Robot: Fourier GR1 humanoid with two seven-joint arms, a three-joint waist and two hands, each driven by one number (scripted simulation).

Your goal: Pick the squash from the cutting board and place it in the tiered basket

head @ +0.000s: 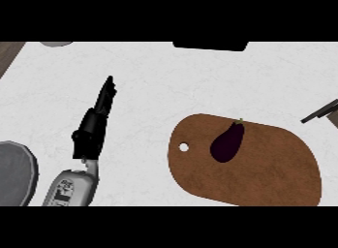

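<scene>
A dark purple, elongated vegetable with a small stem (227, 141) lies on the upper middle of a brown cutting board (271, 169) at the right of the counter. My left hand (93, 128) shows left of the board, well apart from it, with its fingers (107, 92) straight and pointing away from me, holding nothing. Its grey forearm (72, 186) comes in from the lower edge. My right hand shows nowhere in the view.
A grey round dish (7, 172) sits at the lower left, close to my left forearm. Dark bars of a frame (327, 111) poke in at the right edge. A black object (210, 46) and a grey round thing (57, 43) lie along the far edge.
</scene>
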